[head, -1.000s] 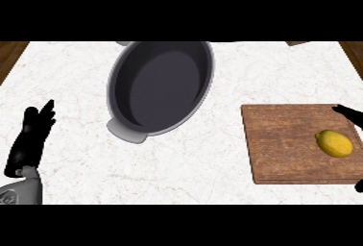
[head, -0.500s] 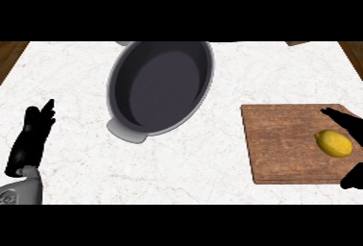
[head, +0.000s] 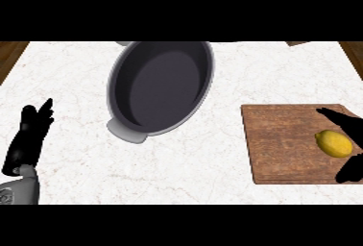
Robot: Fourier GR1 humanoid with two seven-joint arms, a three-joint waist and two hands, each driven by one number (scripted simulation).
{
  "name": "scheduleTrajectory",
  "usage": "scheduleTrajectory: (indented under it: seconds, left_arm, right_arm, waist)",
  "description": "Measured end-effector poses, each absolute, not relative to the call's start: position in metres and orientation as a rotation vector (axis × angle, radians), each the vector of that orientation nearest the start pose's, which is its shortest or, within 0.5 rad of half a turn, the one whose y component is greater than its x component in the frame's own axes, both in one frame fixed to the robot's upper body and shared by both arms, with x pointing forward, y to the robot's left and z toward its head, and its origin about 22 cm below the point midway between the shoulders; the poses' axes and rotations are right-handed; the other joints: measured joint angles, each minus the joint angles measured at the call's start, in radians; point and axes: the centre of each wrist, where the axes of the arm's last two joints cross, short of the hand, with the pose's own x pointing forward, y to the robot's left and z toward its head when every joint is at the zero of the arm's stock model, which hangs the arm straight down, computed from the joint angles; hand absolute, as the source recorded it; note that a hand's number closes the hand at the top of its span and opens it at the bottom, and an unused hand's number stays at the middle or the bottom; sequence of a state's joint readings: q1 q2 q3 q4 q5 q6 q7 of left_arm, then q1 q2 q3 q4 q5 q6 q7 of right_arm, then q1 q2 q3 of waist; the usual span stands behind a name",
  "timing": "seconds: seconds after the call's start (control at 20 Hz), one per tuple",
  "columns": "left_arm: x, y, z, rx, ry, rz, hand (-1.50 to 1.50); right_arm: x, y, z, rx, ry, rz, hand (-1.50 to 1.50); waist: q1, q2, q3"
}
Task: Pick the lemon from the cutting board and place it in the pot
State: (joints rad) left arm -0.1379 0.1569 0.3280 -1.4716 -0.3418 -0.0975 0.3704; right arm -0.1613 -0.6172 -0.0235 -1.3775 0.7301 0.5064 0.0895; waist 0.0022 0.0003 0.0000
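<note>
A yellow lemon [head: 334,143] lies on the right part of the wooden cutting board [head: 284,144]. My right hand [head: 345,121] comes in from the right edge around the lemon, with fingers above it and the thumb [head: 350,171] below; they are spread and not closed on it. A grey oval pot [head: 160,86] with a dark inside stands at the upper middle of the counter, empty. My left hand [head: 30,135] rests open at the left edge, fingers up.
The white marble counter [head: 199,163] spreads between pot and board. The pot's small handle [head: 127,132] sticks out toward the lower left. A brown object [head: 298,43] shows at the top right corner.
My right hand has moved left over the board, its fingers and thumb now bracketing the lemon. The lemon, pot and left hand have not moved.
</note>
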Motion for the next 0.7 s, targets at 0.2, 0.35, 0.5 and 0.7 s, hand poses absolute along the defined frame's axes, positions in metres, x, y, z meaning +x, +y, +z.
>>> scheduleTrajectory:
  seconds: [0.2,0.35,0.5,0.7]
  left_arm:
    - [0.264,0.332,0.032,0.522,-1.158,-0.106,0.00]
    - [0.265,0.332,0.030,0.527,-1.161,-0.104,0.00]
    - [0.263,0.330,0.030,0.527,-1.159,-0.104,0.00]
    - [0.265,0.328,0.031,0.529,-1.160,-0.105,0.00]
  right_arm:
    - [0.282,-0.380,0.061,-0.717,-0.873,1.173,-1.50]
    - [0.285,-0.378,0.053,-0.715,-0.871,1.178,-1.50]
    - [0.286,-0.381,0.049,-0.705,-0.861,1.173,1.50]
    - [0.288,-0.382,0.046,-0.696,-0.894,1.180,1.50]
  waist:
    - [0.000,0.000,0.000]
    - [0.000,0.000,0.000]
    - [0.000,0.000,0.000]
    - [-0.001,-0.002,-0.004]
